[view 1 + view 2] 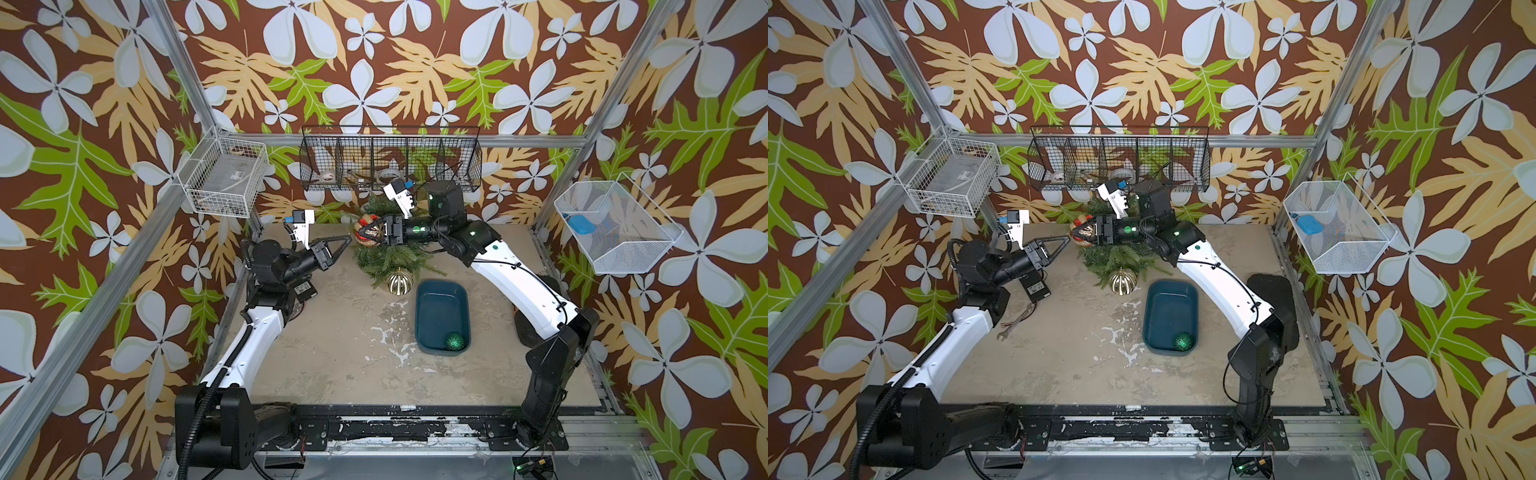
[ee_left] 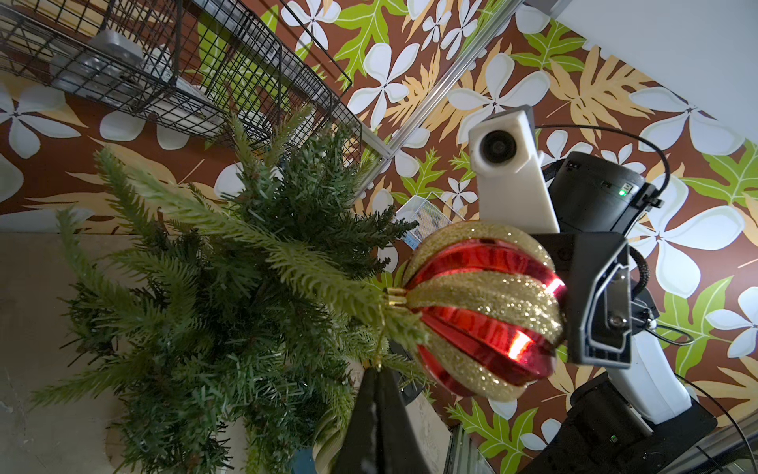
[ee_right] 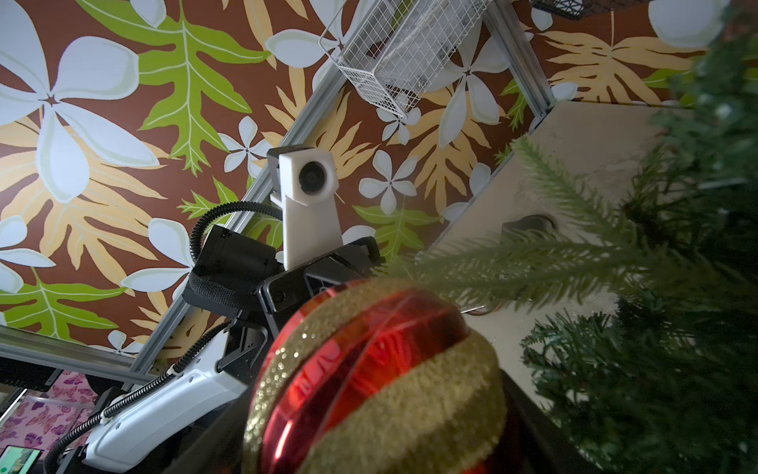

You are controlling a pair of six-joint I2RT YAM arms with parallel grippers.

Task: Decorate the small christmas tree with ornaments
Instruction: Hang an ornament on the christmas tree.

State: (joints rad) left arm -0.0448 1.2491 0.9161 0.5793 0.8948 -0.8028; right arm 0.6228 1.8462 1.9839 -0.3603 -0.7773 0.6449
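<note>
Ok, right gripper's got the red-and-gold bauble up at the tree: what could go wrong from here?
The red-and-gold bauble sits in the right gripper, its gold thread running to the shut left gripper; no loop over a branch shows, so releasing may drop it.
The right arm reaches over the small christmas tree; retreating could drag branches or tip it.
A jolt might dislodge the gold-and-white bauble at the tree's lower edge.
</note>
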